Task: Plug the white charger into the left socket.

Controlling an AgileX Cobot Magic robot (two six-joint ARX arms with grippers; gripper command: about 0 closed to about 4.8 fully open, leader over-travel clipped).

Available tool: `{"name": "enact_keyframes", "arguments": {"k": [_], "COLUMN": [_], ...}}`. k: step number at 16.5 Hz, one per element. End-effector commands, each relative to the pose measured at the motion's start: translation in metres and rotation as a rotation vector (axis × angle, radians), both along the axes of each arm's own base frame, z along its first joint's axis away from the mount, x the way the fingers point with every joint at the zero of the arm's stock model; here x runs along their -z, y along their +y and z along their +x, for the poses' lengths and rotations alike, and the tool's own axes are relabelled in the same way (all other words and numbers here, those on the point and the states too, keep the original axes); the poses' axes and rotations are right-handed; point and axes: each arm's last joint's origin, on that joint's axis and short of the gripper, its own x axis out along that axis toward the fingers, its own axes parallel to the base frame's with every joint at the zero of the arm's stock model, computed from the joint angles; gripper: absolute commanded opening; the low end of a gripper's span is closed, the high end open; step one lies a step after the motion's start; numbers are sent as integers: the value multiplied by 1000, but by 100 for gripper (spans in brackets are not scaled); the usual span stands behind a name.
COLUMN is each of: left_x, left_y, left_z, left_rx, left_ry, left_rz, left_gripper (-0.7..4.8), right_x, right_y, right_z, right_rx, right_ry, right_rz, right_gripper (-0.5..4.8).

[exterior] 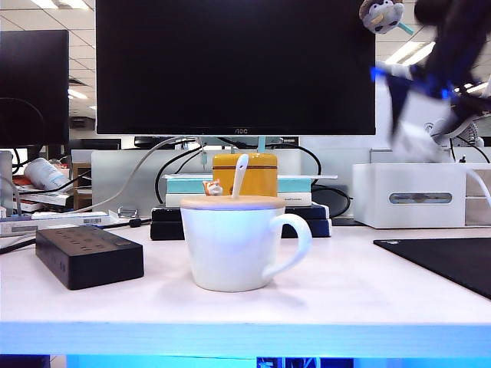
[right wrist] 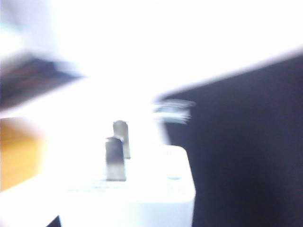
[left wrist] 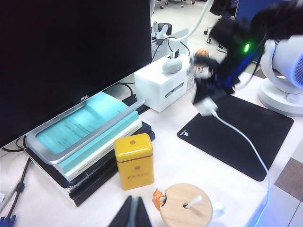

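Exterior: our right gripper [exterior: 418,126] hangs blurred, upper right, pinching the white charger [exterior: 414,142]; the power strip [exterior: 88,254] with the left socket [exterior: 73,244] sits far across, low left. Left wrist: left gripper [left wrist: 133,213] pressed together (idle), nearer the strip. Right wrist: prongs [right wrist: 116,150] point away.

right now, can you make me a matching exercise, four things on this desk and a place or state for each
Things:
1. white charger
2. power strip
3. mug
4. left claw

Places or states:
A. shut, above the desk near the yellow tin
B. covered by a wooden lid with a spoon
C. on the desk's left side
D. held in the air by the right claw, cable trailing

Pairs: 1-D, 2-C, 3-B, 4-A
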Motion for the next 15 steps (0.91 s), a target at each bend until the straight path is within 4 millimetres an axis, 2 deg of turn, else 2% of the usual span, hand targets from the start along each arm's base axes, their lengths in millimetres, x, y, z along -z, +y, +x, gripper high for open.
{"name": "enact_keyframes", "arguments": {"k": [1,2,7,10,13,14,15], "left_x": [-2,-2,-2,-2,-3,-4,-3], "left_y": [0,0,0,0,0,0,1], "left_z": [-1,-1,-2,-4,-8,-11,-11], "left_rx": [6,6,7,7,6,6,6], "left_ry": [-16,-17,-14,-16,-21,-26,-24], "left_rz": [-3,-2,-3,-3,-5,-6,-6], "left_gripper": [-6,-6,-6,-6,-6,-6,-6], "right_x": [-46,-67,-109,-118,-120,-121,-122], "right_y": [5,6,6,6,11,13,14], "right_z": [-10,-18,-47,-55,-57,-58,-59], "right_rx": [-85,-116,-141,-137,-184,-214,-220], "right_ry": [-131,-193,-337,-362,-292,-248,-204], "right_rz": [150,185,276,300,481,579,646], "right_gripper": [243,243,243,243,242,228,144]}}
